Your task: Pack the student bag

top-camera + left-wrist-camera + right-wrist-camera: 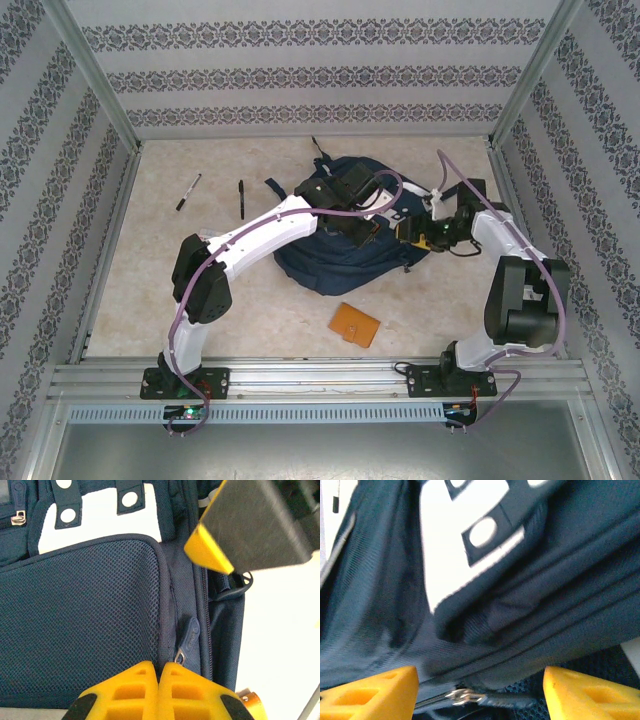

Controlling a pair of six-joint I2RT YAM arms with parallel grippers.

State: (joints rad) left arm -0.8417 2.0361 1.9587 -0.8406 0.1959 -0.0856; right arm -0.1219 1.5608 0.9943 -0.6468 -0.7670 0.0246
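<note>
Left wrist view: left gripper (pixel 160 672) pressed together at the zipper pull (pixel 189 636) of the student bag (pixel 90 630); right gripper (pixel 480 690) stands apart over its seam. Limp fabric likely sags and bunches, so pinch the pull.

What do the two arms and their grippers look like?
The left arm and right arm have white link shells, black joint housings and a purple cable looped alongside. The left gripper and right gripper have chunky yellow fingers with rectangular recesses, on black bodies.
</note>
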